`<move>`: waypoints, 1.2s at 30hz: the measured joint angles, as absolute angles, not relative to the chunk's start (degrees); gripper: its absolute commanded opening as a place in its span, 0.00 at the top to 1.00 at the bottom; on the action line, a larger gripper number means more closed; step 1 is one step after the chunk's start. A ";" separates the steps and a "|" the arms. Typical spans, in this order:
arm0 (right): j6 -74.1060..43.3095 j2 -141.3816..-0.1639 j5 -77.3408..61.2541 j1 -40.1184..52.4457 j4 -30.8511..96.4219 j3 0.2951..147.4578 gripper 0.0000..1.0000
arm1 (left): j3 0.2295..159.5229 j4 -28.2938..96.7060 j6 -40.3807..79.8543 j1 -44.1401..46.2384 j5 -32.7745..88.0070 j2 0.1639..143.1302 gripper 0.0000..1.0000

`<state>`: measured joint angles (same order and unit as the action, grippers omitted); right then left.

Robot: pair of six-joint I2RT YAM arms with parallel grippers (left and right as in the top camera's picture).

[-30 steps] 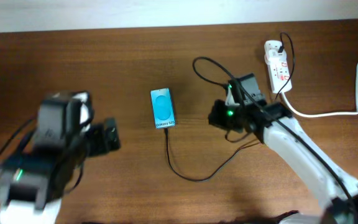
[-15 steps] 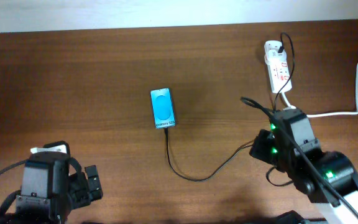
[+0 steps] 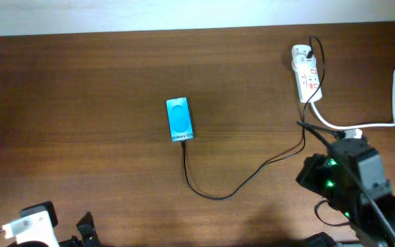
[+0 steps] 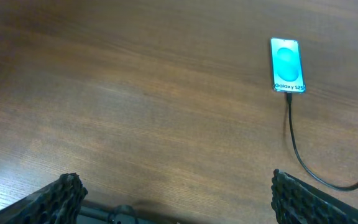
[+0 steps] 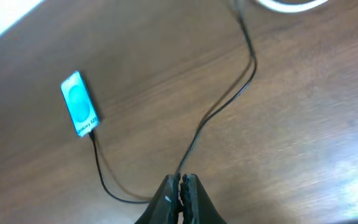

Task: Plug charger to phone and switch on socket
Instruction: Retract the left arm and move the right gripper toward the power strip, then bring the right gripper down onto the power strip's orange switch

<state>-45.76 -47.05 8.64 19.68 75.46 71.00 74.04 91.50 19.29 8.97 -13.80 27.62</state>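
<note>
Jaws on the right gripper (image 5: 180, 186) are pressed together with nothing between them. The charger (image 3: 185, 161) crosses behind the tips in the wrist view, yet from overhead it lies slack on the table (image 3: 81, 103), so I judge it is not pinched. The left gripper (image 4: 179, 196) has its fingers (image 4: 64, 193) spread wide, holding nothing, raised high at the near edge. The phone (image 3: 179, 119) lies face up mid-table, with the charger's plug at its near end, apparently seated. From there the cable loops right and up to the socket (image 3: 306, 72) at the far right, beside the white cord (image 3: 369, 125).

So the plugging looks done and the switch is what is left; whether any red switch is already on is too small to tell. The right arm is nearer. Keep its fingers closed to make one blunt tip, and approach from above, clear of the black cable, so nothing drags on the phone. Pick the switch paired with the occupied outlet and press straight down, since a slanted push could slide the strip
</note>
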 measured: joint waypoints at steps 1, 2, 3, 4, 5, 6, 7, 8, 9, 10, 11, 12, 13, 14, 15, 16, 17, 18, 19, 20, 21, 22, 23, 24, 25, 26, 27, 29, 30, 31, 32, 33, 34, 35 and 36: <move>-46.81 -46.85 11.00 19.68 78.00 73.43 0.96 | 74.02 91.57 19.31 8.97 -13.80 27.64 0.01; -47.64 -46.65 12.97 19.68 80.05 76.29 0.96 | 74.02 91.55 19.31 8.97 -13.80 27.62 0.01; -48.07 -46.72 15.27 19.68 82.81 77.95 0.96 | 74.02 91.57 19.29 8.97 -13.78 27.62 0.01; -48.31 -46.72 17.28 19.68 83.29 79.79 0.96 | 74.02 91.59 19.29 8.97 -13.78 27.62 0.00; -48.38 -46.72 19.38 19.68 83.79 81.60 0.96 | 74.02 91.57 19.29 8.97 -13.80 27.62 0.01; -48.56 -46.72 21.56 19.68 84.03 83.24 0.96 | 74.02 91.55 19.29 8.97 -13.82 27.62 0.00; -48.73 -46.85 23.44 19.68 84.01 84.53 0.96 | 74.02 91.57 19.29 8.97 -13.80 27.62 0.01; -48.77 -47.57 25.65 19.68 84.20 85.76 0.96 | 74.02 91.59 19.31 8.97 -13.80 27.62 0.01; -48.80 -49.21 28.16 19.68 84.12 86.67 0.96 | 74.02 91.59 19.31 8.97 -13.80 27.59 0.01; -48.84 -51.94 30.87 19.68 83.79 86.91 0.96 | 74.02 91.59 19.29 8.97 -13.78 27.57 0.01; -48.80 -53.87 32.27 19.68 83.46 87.13 0.96 | 74.02 91.59 19.29 8.97 -13.78 27.57 0.01; -47.92 -57.60 33.87 19.46 82.37 88.03 0.96 | 74.02 91.68 19.29 8.97 -13.80 27.57 0.01; -47.24 -60.53 34.41 18.74 81.78 89.38 0.96 | 74.02 91.64 19.31 8.97 -13.96 27.57 0.01; -45.74 -64.40 34.04 15.84 81.58 92.31 0.96 | 74.04 91.68 19.31 8.97 -13.98 27.57 0.01; -44.53 -67.64 33.39 12.53 81.17 95.22 0.96 | 74.04 91.94 19.31 8.97 -13.98 27.53 0.01; -41.34 -71.83 29.74 6.52 80.42 99.20 0.96 | 74.02 92.01 19.31 8.97 -13.96 27.53 0.01; -39.44 -74.06 26.30 2.68 79.70 101.47 0.96 | 74.02 91.96 19.31 8.97 -13.96 27.46 0.01; -36.29 -77.78 19.84 -4.08 78.35 104.84 0.96 | 74.00 92.01 19.31 8.97 -13.93 27.49 0.01; -34.17 -81.47 14.28 -10.09 77.38 106.91 0.96 | 74.02 92.05 19.31 8.97 -13.98 27.46 0.01; -32.36 -84.38 8.56 -13.89 76.01 107.33 0.96 | 74.02 91.92 19.31 8.97 -13.98 27.46 0.01; -31.11 -87.55 3.66 -16.88 74.67 107.53 0.96 | 74.02 92.12 19.31 8.97 -13.98 27.46 0.01; -30.50 -89.78 -0.62 -18.83 73.36 107.53 0.96 | 74.02 92.16 19.31 8.97 -13.98 27.49 0.01; -29.52 -94.63 -8.21 -21.80 69.67 107.57 0.96 | 74.02 92.55 19.31 8.97 -13.98 27.46 0.01; -29.30 -97.38 -11.79 -22.87 68.23 107.57 0.96 | 74.02 92.55 19.31 8.97 -13.98 27.46 0.01; -29.12 -98.70 -13.65 -22.92 66.92 107.59 0.96 | 74.02 92.49 19.31 8.97 -13.98 27.46 0.01; -28.64 -100.44 -15.40 -22.90 65.89 107.61 0.96 | 74.02 92.60 19.31 8.97 -13.98 27.46 0.01; -28.45 -101.73 -16.25 -22.90 65.87 107.59 0.96 | 74.02 92.55 19.31 8.97 -13.98 27.46 0.01; -28.27 -102.61 -17.41 -22.90 66.54 107.63 0.96 | 74.02 92.55 19.31 8.97 -13.98 27.46 0.01; -28.32 -102.59 -17.96 -22.90 68.10 107.66 0.96 | 74.02 92.58 19.31 8.97 -13.98 27.46 0.01; -28.29 -102.59 -18.35 -22.90 70.22 107.68 0.96 | 74.02 92.53 19.31 8.97 -13.98 27.46 0.01; -27.75 -102.59 -18.59 -22.83 71.53 107.70 0.96 | 74.02 92.58 19.31 8.97 -13.98 27.46 0.00; -26.98 -102.59 -18.74 -22.79 72.07 107.70 0.96 | 74.02 92.55 19.31 8.97 -13.98 27.46 0.01; -27.07 -102.59 -18.83 -22.81 71.92 107.70 0.96 | 74.02 92.58 19.31 8.97 -13.98 27.46 0.01; -27.75 -102.59 -19.00 -22.92 71.68 107.70 0.96 | 74.02 92.58 19.31 8.97 -13.98 27.46 0.01; -28.42 -102.59 -19.03 -22.94 71.64 107.70 0.96 | 74.02 92.58 19.31 8.97 -13.98 27.46 0.01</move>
